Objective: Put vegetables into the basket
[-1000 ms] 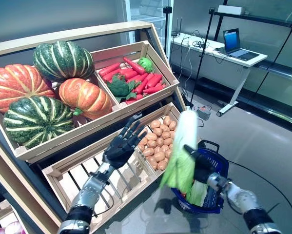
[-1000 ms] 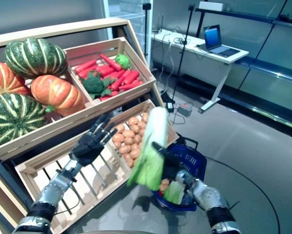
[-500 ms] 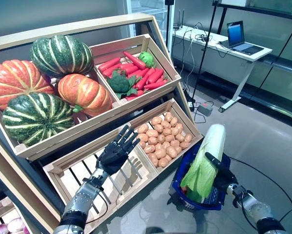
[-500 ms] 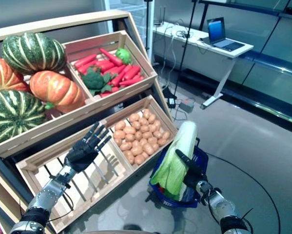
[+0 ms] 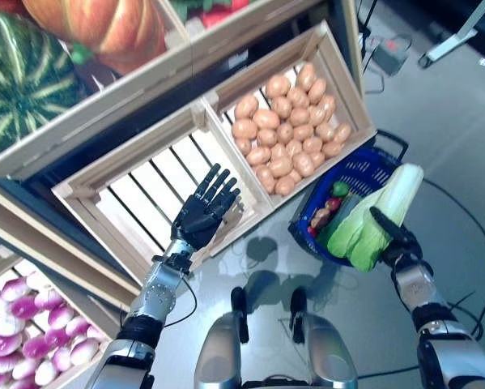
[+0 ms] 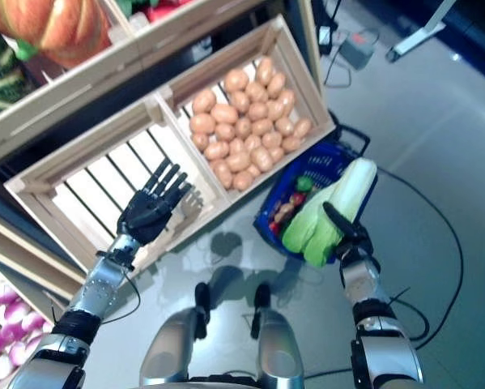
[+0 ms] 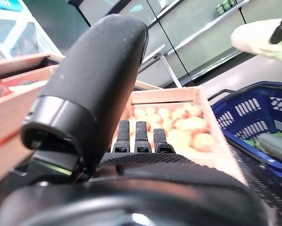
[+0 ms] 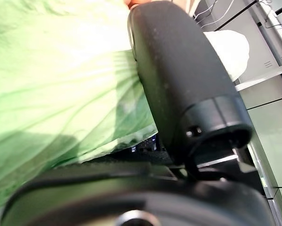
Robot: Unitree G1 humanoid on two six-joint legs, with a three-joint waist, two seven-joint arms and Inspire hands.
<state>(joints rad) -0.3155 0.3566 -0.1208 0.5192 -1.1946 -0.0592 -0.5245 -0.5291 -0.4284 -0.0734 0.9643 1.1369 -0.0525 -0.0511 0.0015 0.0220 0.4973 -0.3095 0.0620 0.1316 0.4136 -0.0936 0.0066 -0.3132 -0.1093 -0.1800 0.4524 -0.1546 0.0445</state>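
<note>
Gripping cabbage [image 5: 378, 223], right robot hand [image 5: 393, 237] overhangs basket [image 5: 349, 170].

Left robot hand [image 5: 203, 212] splayed open; right robot hand [image 5: 390, 236] clenched, gripping

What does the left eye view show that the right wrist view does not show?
Only the left eye view shows the left robot hand, open with straight fingers over the slatted empty crate, the potatoes in the next crate, the blue basket on the floor, a striped green pumpkin and purple onions.

Only the right wrist view shows the thumb pressed against the leaves from very close.

Both show the right robot hand shut on the cabbage, which lies over the basket's rim.
</note>
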